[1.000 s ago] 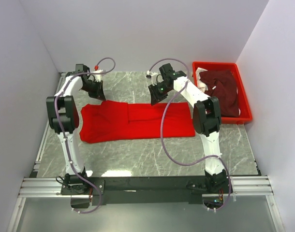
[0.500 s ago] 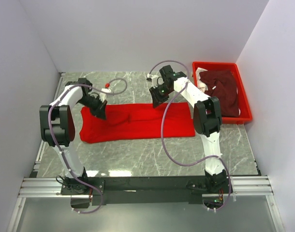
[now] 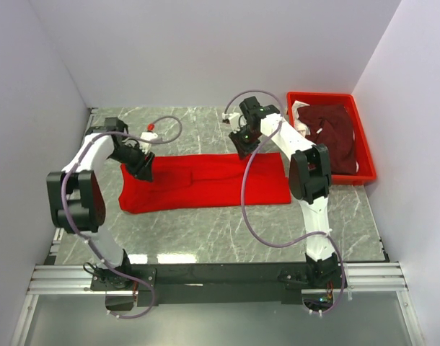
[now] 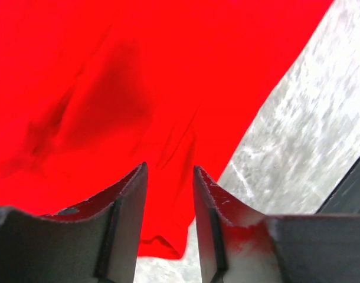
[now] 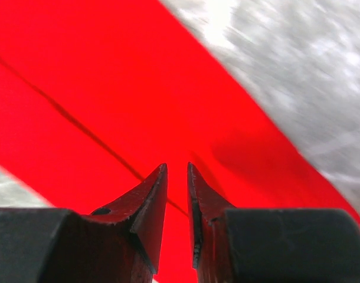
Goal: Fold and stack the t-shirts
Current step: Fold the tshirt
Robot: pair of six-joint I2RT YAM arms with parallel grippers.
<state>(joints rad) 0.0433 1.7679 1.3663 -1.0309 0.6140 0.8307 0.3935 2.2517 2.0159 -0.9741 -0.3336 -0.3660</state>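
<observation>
**State of the grippers.** The left gripper is lowered over the left end of the bright red t-shirt. In the left wrist view its fingers are parted by a moderate gap; nothing is held between them, and red cloth is seen through the gap. The right gripper is positioned at the far edge of the same shirt, right of its middle. In the right wrist view its fingers are set only a narrow slit apart, and no cloth is seen clamped in it. Whether either fingertip touches the cloth cannot be told.

**State of the work.** The bright red t-shirt is laid flat on the marble-patterned table as a long band running left to right between the two arms. A straight crease line is visible across it in the right wrist view. The dark maroon t-shirt is bunched inside the red tray at the far right, with white fabric at its far left corner.
</observation>
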